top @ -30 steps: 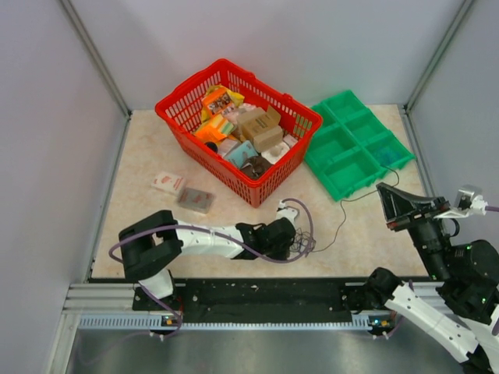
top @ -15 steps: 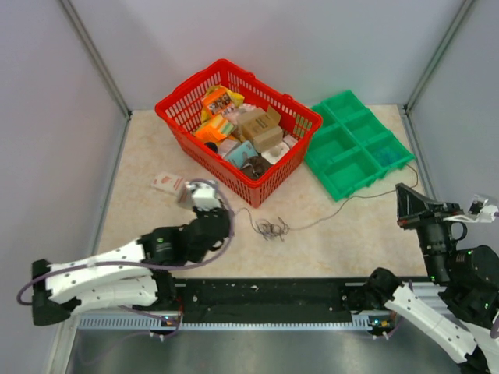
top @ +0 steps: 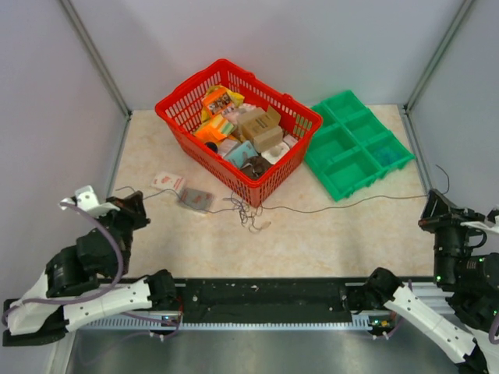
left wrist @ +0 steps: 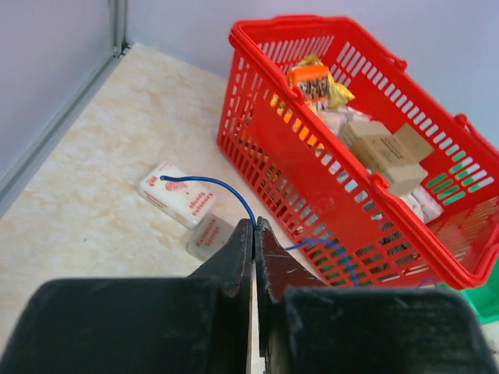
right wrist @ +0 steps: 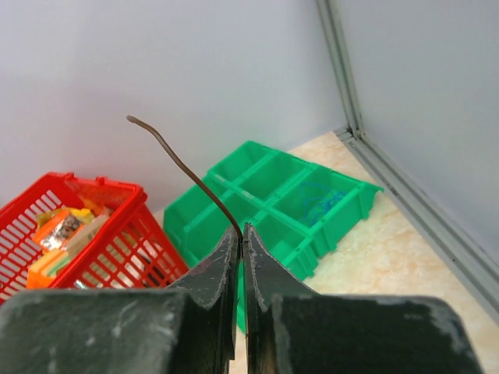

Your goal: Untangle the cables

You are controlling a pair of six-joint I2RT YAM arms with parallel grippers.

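1. The cables (top: 249, 216) are very thin, limp strands. They look light and soft, so they should bend and slide rather than resist. A hard tug would probably tighten the small knots instead of freeing them.
2. I judge the best holds to be a free end or a strand just beside the tangle. The wire is thin enough to slip, so it should be pinched right at the fingertips.
3. The tangle hangs above the table (top: 327, 241), just in front of the near corner of the red basket (top: 204, 158). Single strands run out from it to either side of the basket.
4. The left gripper (top: 136, 204) sits well to the left of the basket and nearer the arms. Its jaws are pressed together on a blue strand (left wrist: 222, 187), whose short end curls out beyond the tips.
5. The right gripper (top: 431, 206) is far to the right of the basket. Its jaws are clamped on a dark strand (right wrist: 187, 167), whose free end stands up above the tips.
6. The knot lies between the two grippers, nearer the left one.
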